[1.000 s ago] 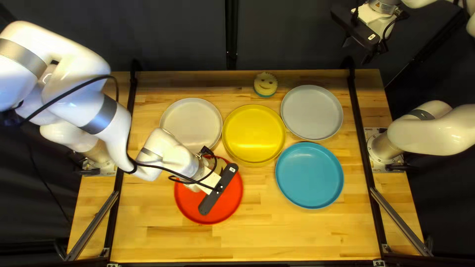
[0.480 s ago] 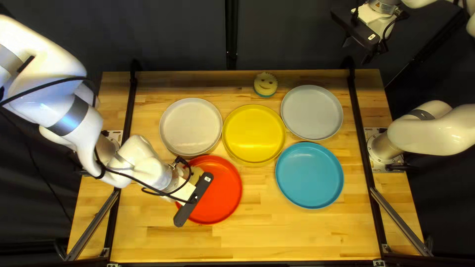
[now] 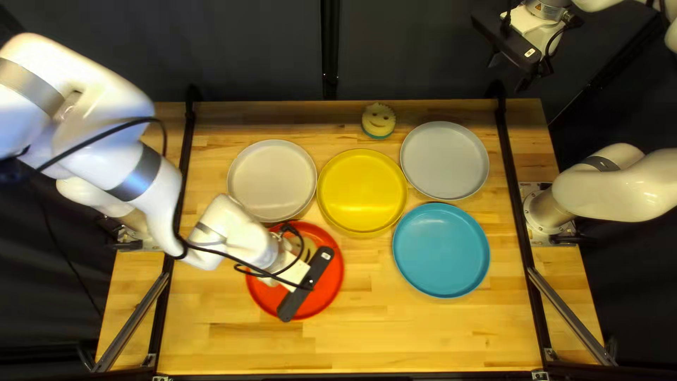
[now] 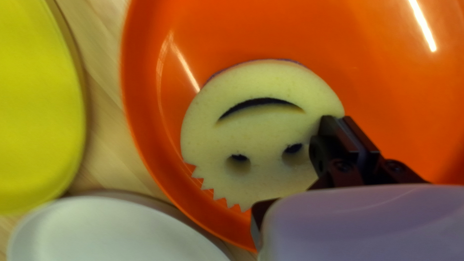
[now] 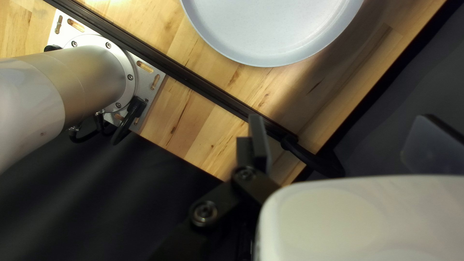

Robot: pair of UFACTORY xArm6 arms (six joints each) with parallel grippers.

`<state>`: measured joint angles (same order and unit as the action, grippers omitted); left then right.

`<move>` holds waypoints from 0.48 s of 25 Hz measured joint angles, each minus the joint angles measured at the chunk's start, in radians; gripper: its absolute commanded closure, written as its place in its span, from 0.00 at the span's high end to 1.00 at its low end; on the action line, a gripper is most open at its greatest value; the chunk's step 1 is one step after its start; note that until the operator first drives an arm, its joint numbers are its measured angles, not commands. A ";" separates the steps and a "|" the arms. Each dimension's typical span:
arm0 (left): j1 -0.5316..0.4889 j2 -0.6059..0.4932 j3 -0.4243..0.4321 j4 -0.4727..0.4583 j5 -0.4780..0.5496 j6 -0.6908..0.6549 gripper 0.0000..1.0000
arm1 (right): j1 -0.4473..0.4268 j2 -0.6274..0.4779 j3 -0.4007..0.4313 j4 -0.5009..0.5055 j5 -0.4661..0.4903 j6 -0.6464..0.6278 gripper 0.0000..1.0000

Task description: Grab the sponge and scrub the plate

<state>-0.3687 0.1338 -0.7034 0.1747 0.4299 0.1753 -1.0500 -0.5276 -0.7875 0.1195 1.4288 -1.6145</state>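
Left wrist view bares the smile on the sponge (image 4: 266, 130), hidden in the top left view; there, left tool (image 3: 305, 284) closed over the red plate (image 3: 333, 279), right tool (image 3: 506, 73) open at upper right

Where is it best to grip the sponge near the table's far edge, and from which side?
Probably from above, on the two smooth sides flanking its smile: the sponge lies face up, its toothed edge pointing away. One jaw should fit between it and the grey plate.
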 measured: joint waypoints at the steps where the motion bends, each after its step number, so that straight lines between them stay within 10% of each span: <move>1: -0.001 0.002 -0.010 0.002 0.006 0.005 0.00 | 0.000 0.000 0.000 0.000 0.000 0.000 1.00; 12: -0.114 -0.103 0.106 0.012 0.028 -0.119 0.00 | 0.000 0.000 0.000 0.000 0.000 0.000 1.00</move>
<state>-0.4825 0.0308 -0.5975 0.1866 0.4580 0.0566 -1.0500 -0.5276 -0.7875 0.1195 1.4288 -1.6145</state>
